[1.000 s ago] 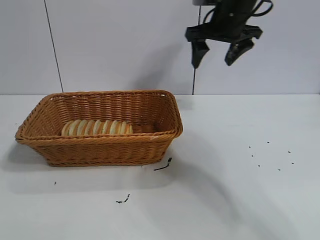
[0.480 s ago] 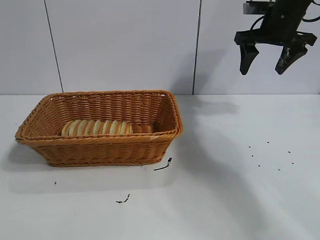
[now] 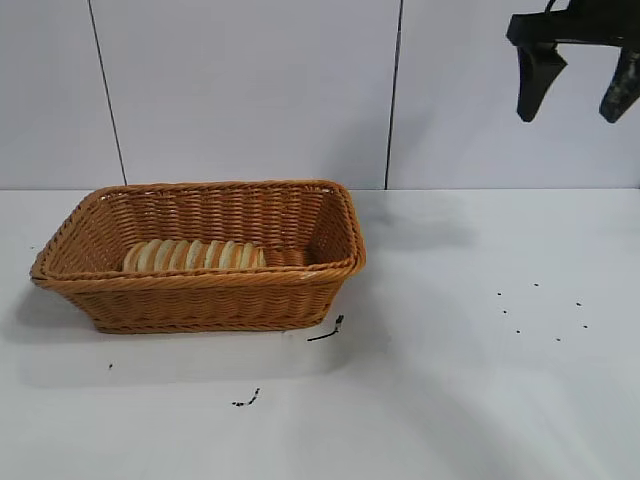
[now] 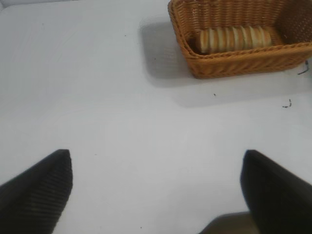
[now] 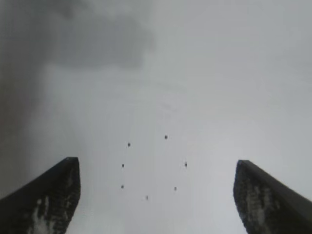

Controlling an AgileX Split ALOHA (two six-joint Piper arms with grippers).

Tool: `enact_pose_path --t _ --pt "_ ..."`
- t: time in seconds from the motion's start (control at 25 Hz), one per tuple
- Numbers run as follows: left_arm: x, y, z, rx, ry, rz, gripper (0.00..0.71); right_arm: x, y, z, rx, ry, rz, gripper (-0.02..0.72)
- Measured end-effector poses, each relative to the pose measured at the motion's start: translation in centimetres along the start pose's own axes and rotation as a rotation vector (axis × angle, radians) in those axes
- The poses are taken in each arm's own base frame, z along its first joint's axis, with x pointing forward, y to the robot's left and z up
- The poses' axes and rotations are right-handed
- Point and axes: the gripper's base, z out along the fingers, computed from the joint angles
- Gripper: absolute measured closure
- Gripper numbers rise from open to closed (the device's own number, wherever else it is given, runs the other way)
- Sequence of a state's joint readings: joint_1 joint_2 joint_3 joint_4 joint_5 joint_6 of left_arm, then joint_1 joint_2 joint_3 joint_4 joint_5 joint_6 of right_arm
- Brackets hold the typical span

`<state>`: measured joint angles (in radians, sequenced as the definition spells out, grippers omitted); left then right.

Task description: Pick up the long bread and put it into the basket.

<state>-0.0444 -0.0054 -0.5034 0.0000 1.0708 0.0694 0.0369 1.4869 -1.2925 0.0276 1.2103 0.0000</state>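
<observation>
The long bread (image 3: 194,255) lies inside the orange-brown wicker basket (image 3: 330,215) at the table's left, along its front wall. It also shows in the left wrist view (image 4: 233,39), lying in the basket (image 4: 229,63). My right gripper (image 3: 578,110) hangs open and empty high at the upper right, well clear of the basket; in its own view the gripper (image 5: 156,168) shows only white table with dark specks between its fingers. My left gripper (image 4: 156,158) is open and empty over bare table, apart from the basket; it is outside the exterior view.
Several small dark specks (image 3: 540,310) dot the white table at the right. A short dark scrap (image 3: 328,330) lies by the basket's front right corner and another dark scrap (image 3: 247,400) lies nearer the front. A pale wall stands behind the table.
My right gripper, open and empty, has moved to the right and upward, from above the basket's right end to the upper right corner. The bread and basket have not moved.
</observation>
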Motion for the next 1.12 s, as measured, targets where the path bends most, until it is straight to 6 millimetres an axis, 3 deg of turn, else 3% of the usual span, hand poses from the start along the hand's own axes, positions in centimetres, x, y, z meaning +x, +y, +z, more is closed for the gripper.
enact_pose_path --t 0.2,0.32,0.6,0.84,1.12 --pt "0.0 0.0 0.0 0.0 0.0 0.0 0.014 8.7 -0.2 -2.7 0.017 -0.058 -0.007 0.115" --pt "0.0 0.0 0.0 0.0 0.0 0.0 0.014 13.4 -0.2 -4.0 0.016 -0.188 -0.009 0.115" --pt "0.0 0.0 0.0 0.0 0.0 0.0 0.014 22.9 -0.3 -4.5 0.014 -0.538 -0.014 0.115" --pt "0.0 0.0 0.0 0.0 0.0 0.0 0.014 27.6 -0.3 -3.1 0.012 -0.727 -0.017 0.115" --pt "0.0 0.0 0.0 0.0 0.0 0.0 0.014 28.6 -0.4 -3.4 0.011 -0.817 -0.018 0.115"
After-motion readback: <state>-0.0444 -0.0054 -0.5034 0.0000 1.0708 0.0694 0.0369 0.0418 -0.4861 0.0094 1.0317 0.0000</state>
